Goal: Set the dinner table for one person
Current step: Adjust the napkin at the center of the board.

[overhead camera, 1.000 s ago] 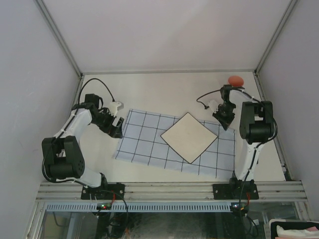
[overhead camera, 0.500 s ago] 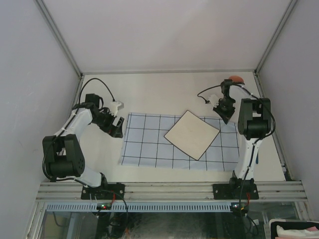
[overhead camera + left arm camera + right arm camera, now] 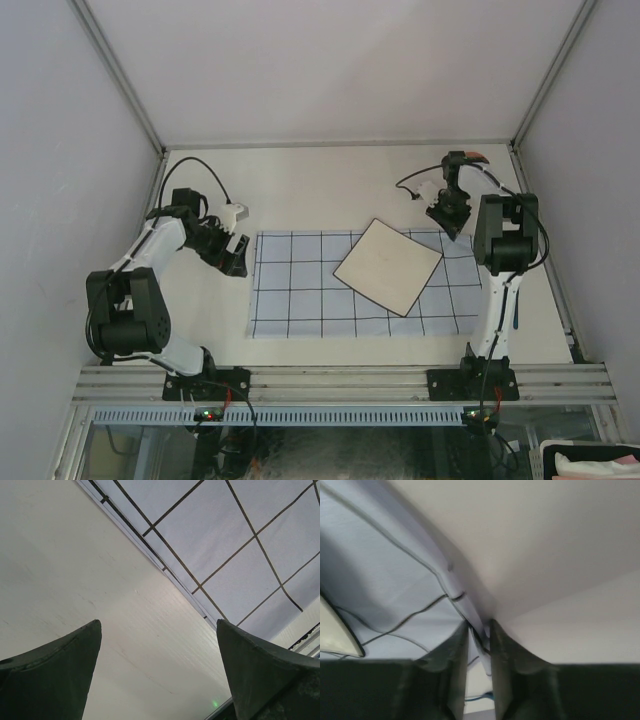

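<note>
Right fingers [image 3: 452,665] pinch the cloth [image 3: 385,570] corner — red object [image 3: 477,157] behind half hidden — left fingers [image 3: 55,675] spread wide

Left arm [image 3: 150,265]: elbow folded back by the left edge of the table [image 3: 320,185], forearm angled inward. The left end effector [image 3: 157,625] points down close over the surface, fingers [image 3: 55,675] spread wide with nothing between them. Right arm [image 3: 500,270]: rises steeply from its base at the near edge and reaches toward the far-right corner, right end effector [image 3: 479,625] low, fingers [image 3: 450,655] pressed almost together on a thin edge of the cloth [image 3: 395,580].
</note>
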